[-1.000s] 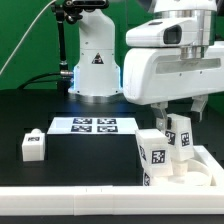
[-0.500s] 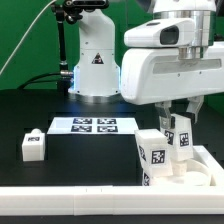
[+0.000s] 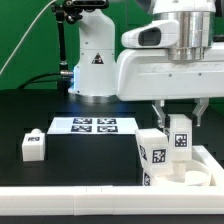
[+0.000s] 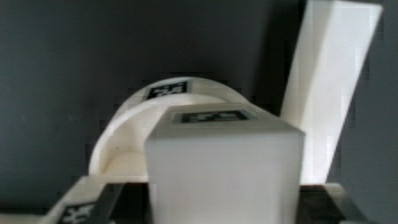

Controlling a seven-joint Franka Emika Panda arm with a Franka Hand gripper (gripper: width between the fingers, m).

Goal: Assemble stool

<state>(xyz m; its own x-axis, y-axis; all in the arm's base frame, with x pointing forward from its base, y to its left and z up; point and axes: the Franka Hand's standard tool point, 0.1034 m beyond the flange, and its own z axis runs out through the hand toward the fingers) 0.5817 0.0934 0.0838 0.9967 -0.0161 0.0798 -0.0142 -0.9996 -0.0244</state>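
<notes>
The white stool seat (image 3: 178, 172) lies at the exterior view's right, against the border rail. Two tagged white legs stand upright on it: one (image 3: 153, 152) towards the exterior view's left, one (image 3: 181, 136) between my fingers. My gripper (image 3: 181, 118) hangs over that leg, closed on it, with a finger pressed against each side. In the wrist view the leg (image 4: 222, 165) fills the middle between the fingers (image 4: 93, 200), with my gripper (image 4: 222, 212) straddling it and the seat's tagged rim (image 4: 164, 95) behind. A third leg (image 3: 33, 146) lies loose at the exterior view's left.
The marker board (image 3: 93, 125) lies flat in the middle of the black table. The long white border rail (image 3: 70, 200) runs along the front and turns up beside the seat. My arm's white base (image 3: 95, 65) stands at the back. A tall white bar (image 4: 331, 70) shows beside the held-over leg.
My hand has turned about its vertical axis over the leg, so its body now looks wider. The leg between the fingers now faces squarer. Seat and loose leg have not moved.
</notes>
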